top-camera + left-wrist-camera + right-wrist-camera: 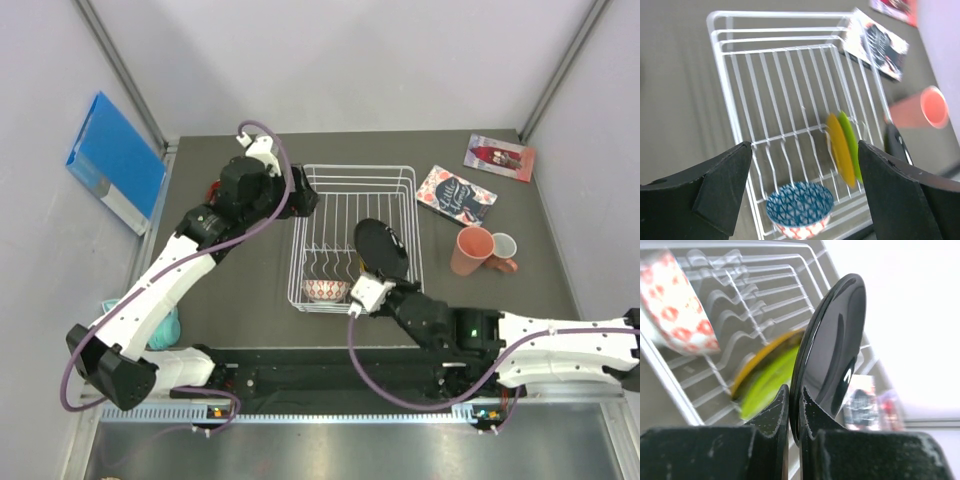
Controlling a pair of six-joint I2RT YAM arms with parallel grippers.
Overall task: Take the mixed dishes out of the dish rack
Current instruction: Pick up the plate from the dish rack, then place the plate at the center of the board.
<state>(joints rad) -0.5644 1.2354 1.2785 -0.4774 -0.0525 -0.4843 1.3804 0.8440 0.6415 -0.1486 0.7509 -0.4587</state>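
**rackwatcher:** ok so right up close, the right pincer (794, 391) is clamped shut on the bottom rim of the glossy round black plate (832, 350). The plate stands on edge, leaning a bit, over the near right part of the rectangular white wire dish rack (360, 168). Can't tell if it's clear of the slots.

**yam_fan:** what else is in the rack?

**rackwatcher:** A round amber plate (839, 149) and a round lime-green plate (852, 145), upright in the slots and touching each other, just beside the black one. The small round bowl with the blue pattern inside and red pattern outside (800, 209) sits in the near left corner.

**yam_fan:** and the left arm?

**rackwatcher:** The left pincer (804, 146) hangs over the rack's far left corner, jaws spread wide, nothing in them.

**yam_fan:** anything outside the rack?

**rackwatcher:** On the dark grey table (250, 270) right of the rack: a tall pink cup (471, 250) with a small white mug (503, 248) just beside it.
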